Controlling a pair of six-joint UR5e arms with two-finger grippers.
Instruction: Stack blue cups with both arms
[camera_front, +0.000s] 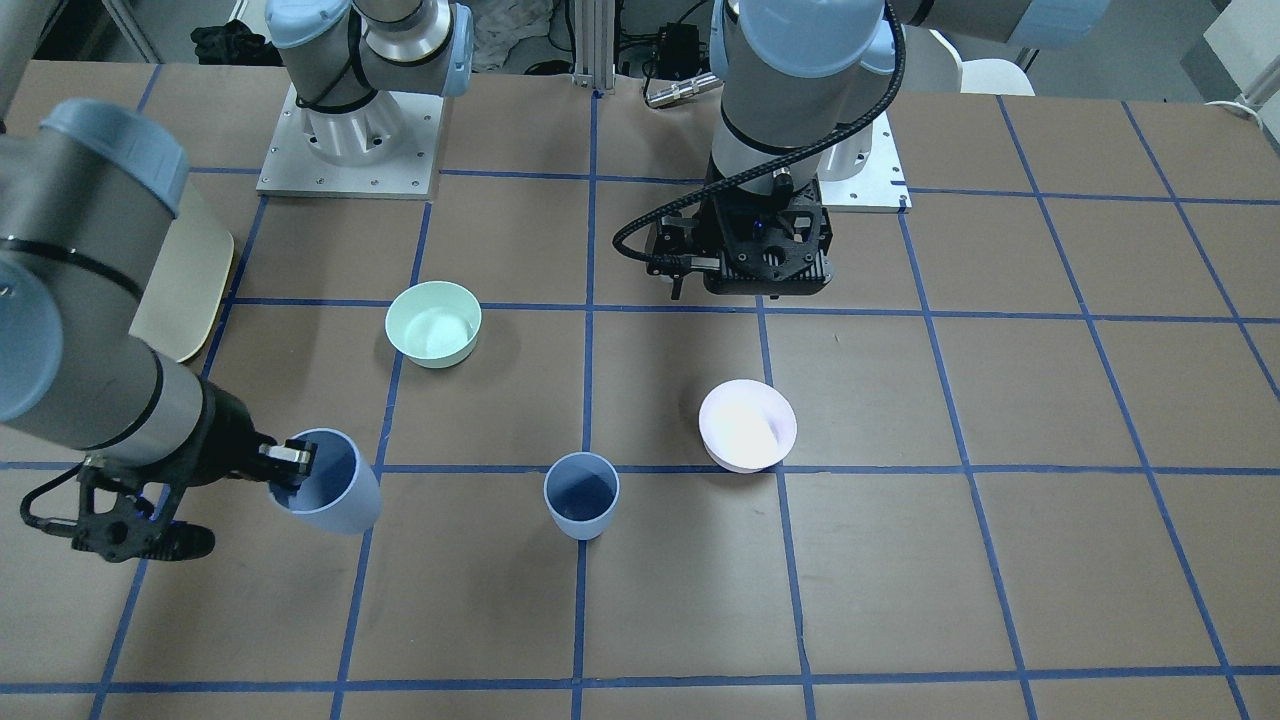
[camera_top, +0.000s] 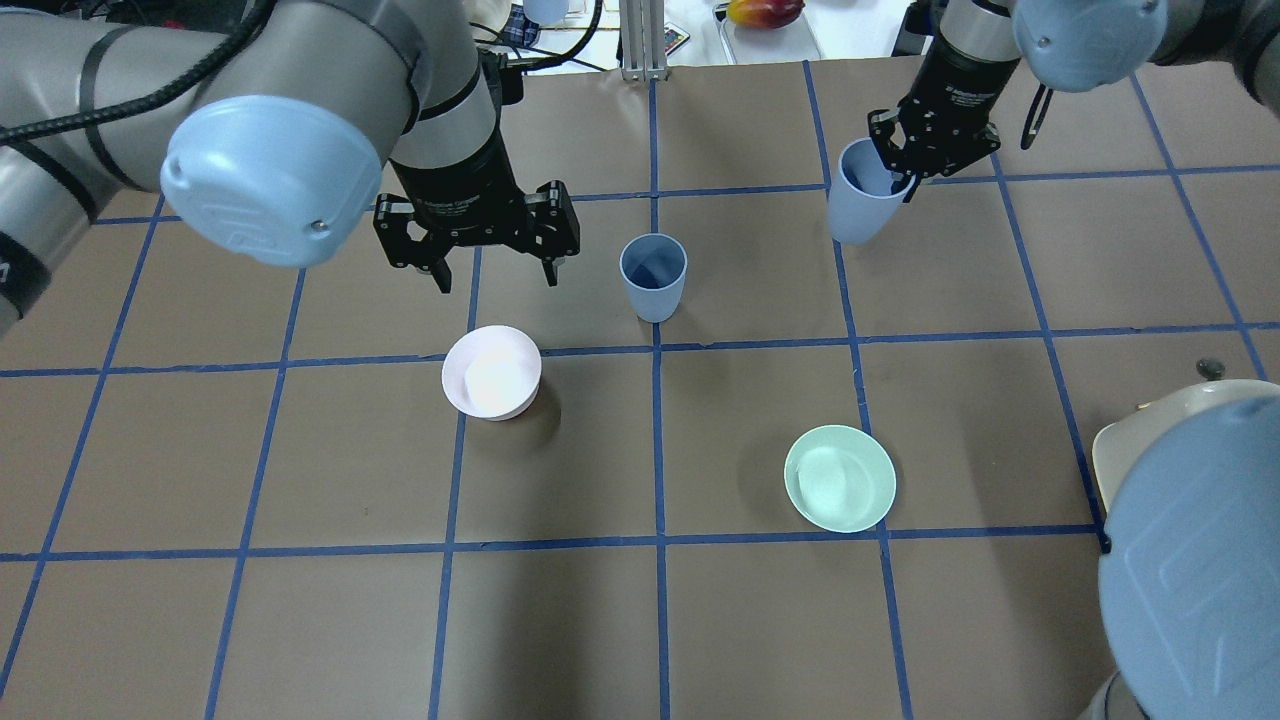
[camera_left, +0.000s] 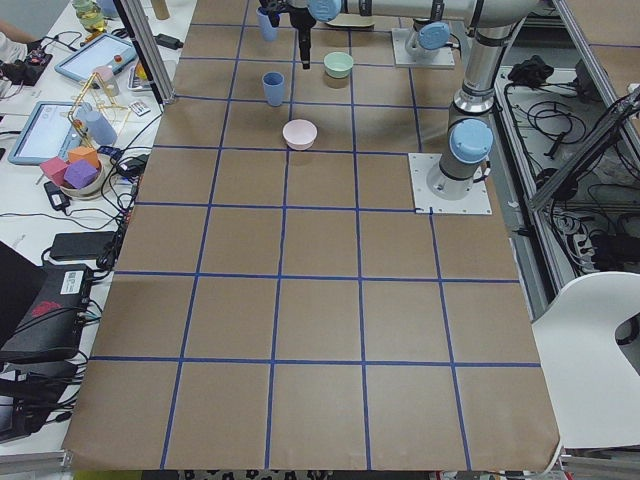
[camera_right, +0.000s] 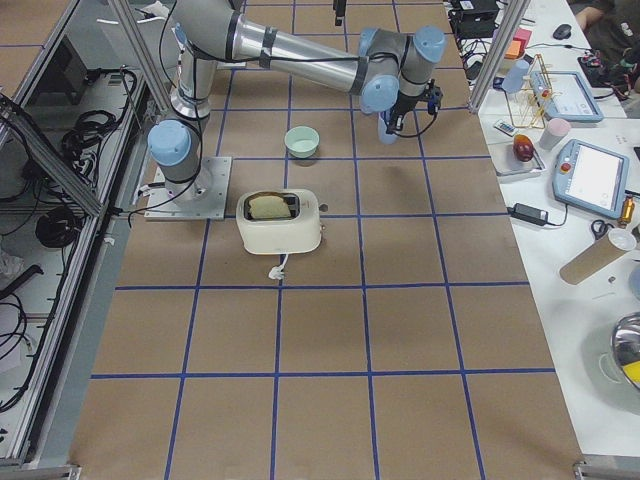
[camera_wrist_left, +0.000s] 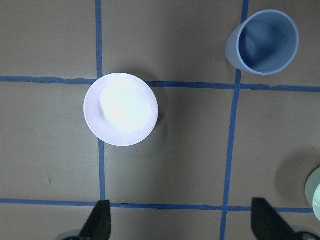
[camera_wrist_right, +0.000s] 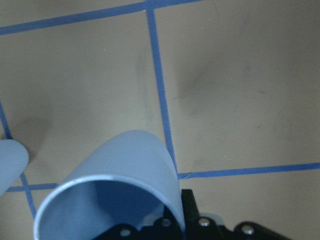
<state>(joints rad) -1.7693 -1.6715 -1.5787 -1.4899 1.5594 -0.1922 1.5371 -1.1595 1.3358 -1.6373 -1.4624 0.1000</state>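
One blue cup stands upright on the table near the middle; it also shows in the overhead view and the left wrist view. My right gripper is shut on the rim of the second blue cup, holding it tilted to the right of the standing cup. The held cup fills the right wrist view and shows at the left of the front view. My left gripper is open and empty, high above the table to the left of the standing cup, beyond the pink bowl.
A pale pink bowl sits below my left gripper, seen also in the left wrist view. A mint-green bowl sits nearer the robot on the right. A cream toaster stands by the right arm's base.
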